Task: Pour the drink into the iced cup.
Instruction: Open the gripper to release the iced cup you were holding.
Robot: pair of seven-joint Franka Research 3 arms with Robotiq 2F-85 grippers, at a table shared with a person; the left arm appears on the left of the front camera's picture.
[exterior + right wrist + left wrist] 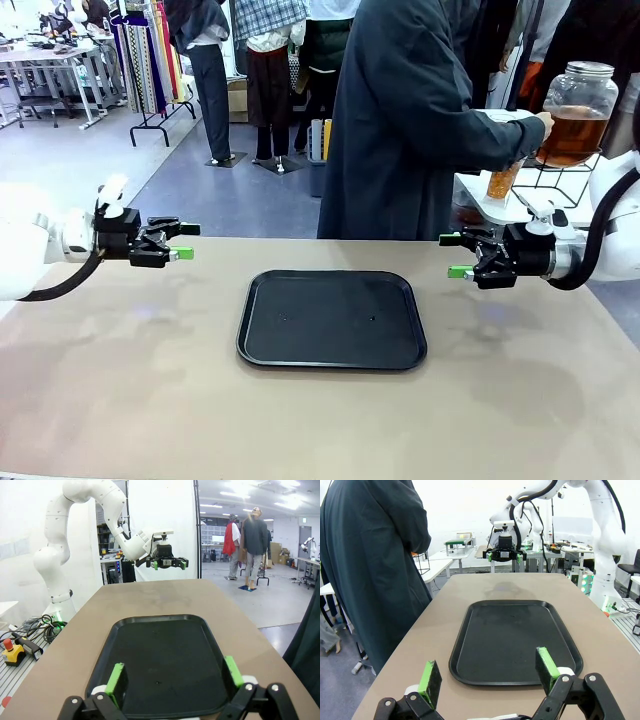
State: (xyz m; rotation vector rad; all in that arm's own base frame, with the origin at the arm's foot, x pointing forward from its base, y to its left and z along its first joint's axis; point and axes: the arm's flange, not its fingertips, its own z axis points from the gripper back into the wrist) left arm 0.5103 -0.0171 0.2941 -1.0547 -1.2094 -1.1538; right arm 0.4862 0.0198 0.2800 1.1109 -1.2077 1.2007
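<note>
Amber drink [572,137] sat in a big clear glass jar [578,113] on a wire stand beyond the table's far right corner, the person's hand [543,124] upon it — nearer our right gripper [455,256], spread empty like the left gripper [187,241].

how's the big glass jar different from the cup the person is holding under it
The jar is far larger than the cup, wide and rounded against the cup's narrow, straight shape. The jar has a metal lid and sits raised on a black wire stand; the cup is held lower in the person's hand, and its top cannot be made out. Both are clear and hold amber-brown drink.
</note>
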